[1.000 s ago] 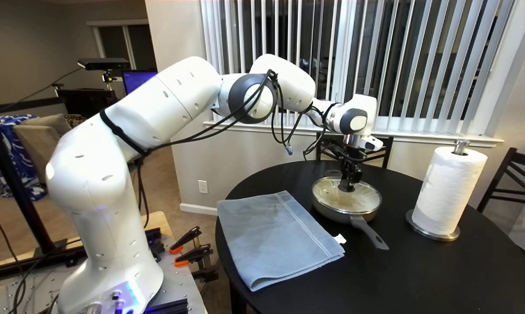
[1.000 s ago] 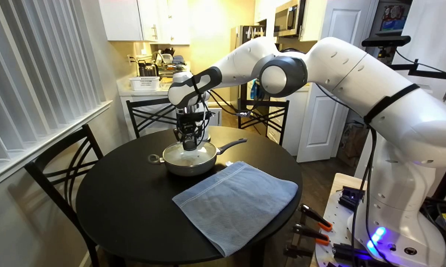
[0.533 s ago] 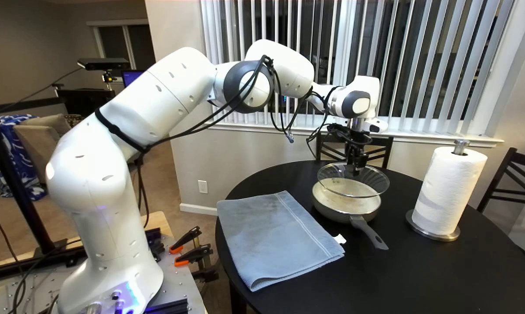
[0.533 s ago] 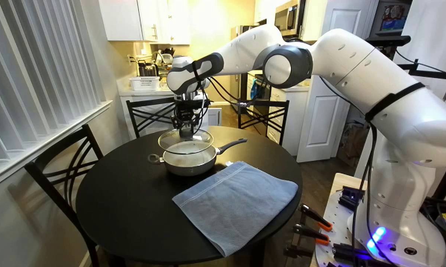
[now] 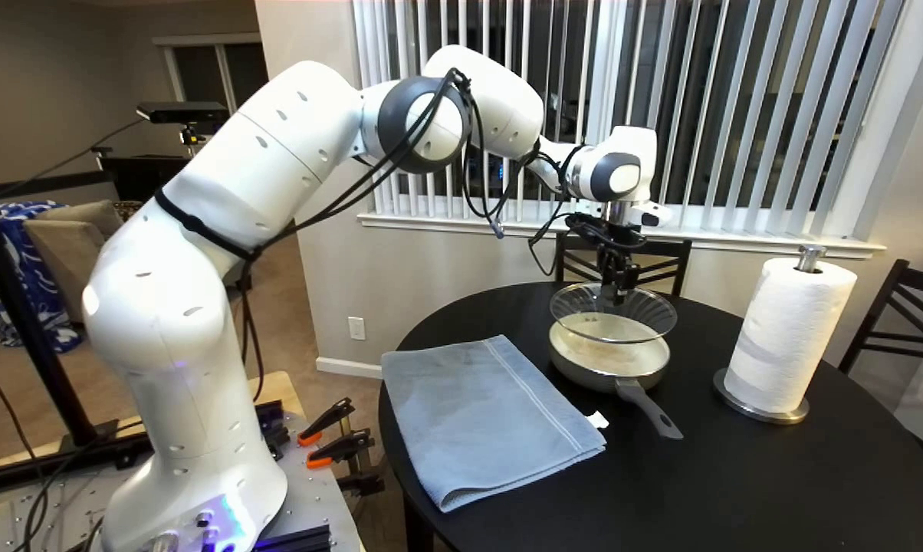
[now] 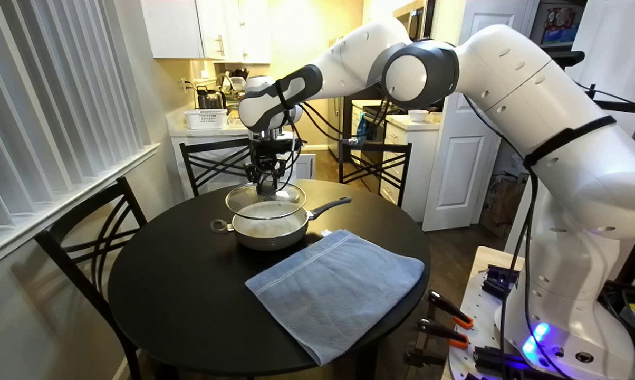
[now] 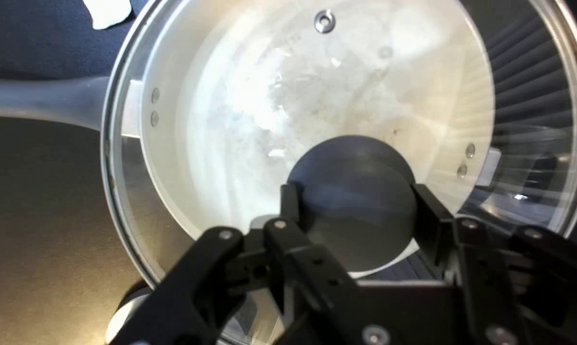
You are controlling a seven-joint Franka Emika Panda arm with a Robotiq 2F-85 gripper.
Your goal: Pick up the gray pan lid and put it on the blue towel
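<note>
Pan on worktop, set in from its edges, dark handle sticking out; cream inside shows through clear pan lid, which hangs just above the pan, raised off the rim. Blue towel lies folded near the pan, reaching the robot-side edge of the worktop. Arm arched high across that edge, far end pointing down, hand pinching the lid's dark knob between its fingers.
</note>
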